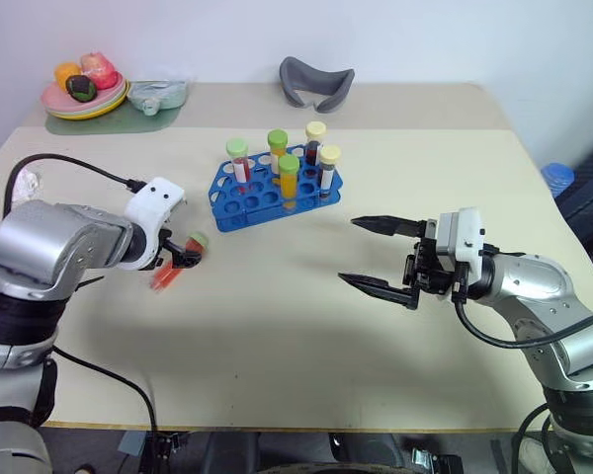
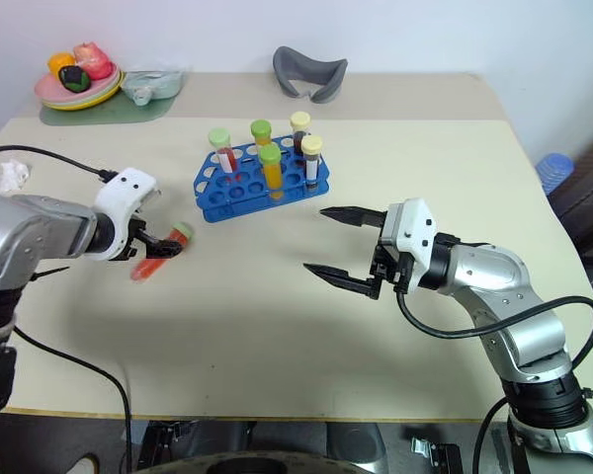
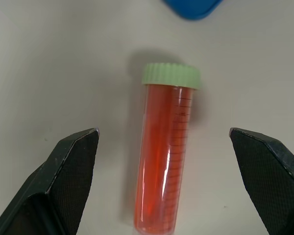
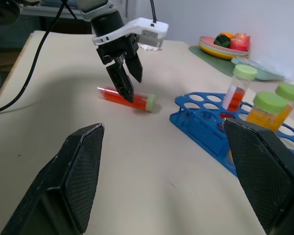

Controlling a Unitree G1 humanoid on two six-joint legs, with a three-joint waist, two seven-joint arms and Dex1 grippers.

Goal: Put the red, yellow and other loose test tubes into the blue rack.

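A red test tube (image 3: pixel 166 156) with a pale green cap lies flat on the tan table, left of the blue rack (image 1: pixel 239 202). My left gripper (image 1: pixel 186 257) points down over it, open, one finger on each side and neither touching it. The rack stands at centre back and holds several upright tubes with green and yellow caps; one is red (image 1: pixel 240 170), one orange-yellow (image 1: pixel 289 185). My right gripper (image 1: pixel 349 251) hovers open and empty over the table right of centre, pointing left. The right wrist view shows the left gripper (image 4: pixel 132 85) above the red tube (image 4: pixel 127 98).
A plate of toy fruit (image 1: pixel 84 94) on a green mat and a small pale dish (image 1: pixel 158 96) sit at the back left corner. A grey curved object (image 1: pixel 316 84) lies at the back centre. A black cable (image 1: pixel 69 163) trails over the left arm.
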